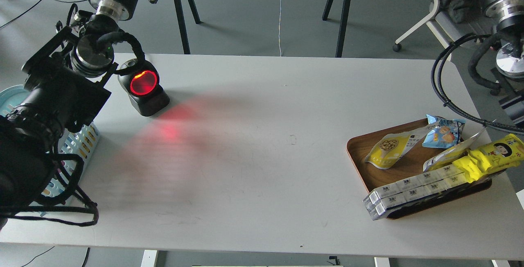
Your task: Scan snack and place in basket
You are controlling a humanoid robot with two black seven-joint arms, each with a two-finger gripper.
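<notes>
Yellow-and-white foil: the snack point(388, 149), a small stand-up pouch, lies flat on the brown wooden tray point(357, 149) toward its left rim, at the right side of the tabletop point(262, 144) near the front right corner. Not yet picked up, not yet scanned.

Tray contents, beside the pouch: a small blue snack bag point(444, 132) at the far rim; a silvery yellow-edged pack point(450, 154) just right of the pouch; a long yellow pack with a cartoon face point(493, 154) propped over the right rim; clear multi-cell strips point(413, 191) overhanging the near rim.

Scanner point(143, 88): black, red window lit, near the far left corner, its glow cast across the tabletop.

Basket point(80, 144): light blue, slotted sides, at the left edge, mostly hidden by my left arm; contents I cannot tell.

Left gripper point(57, 95): dark, bulky, over the basket; whether its fingers are spread or pressed together I cannot tell. My right arm enters at the top right; its gripper is out of view.

Step in hand, as I judge it: reach for the pouch. I would come down on its free left end, clear of the neighbouring packs, pinch across the thin seam, and lift without dragging the blue bag along.
</notes>
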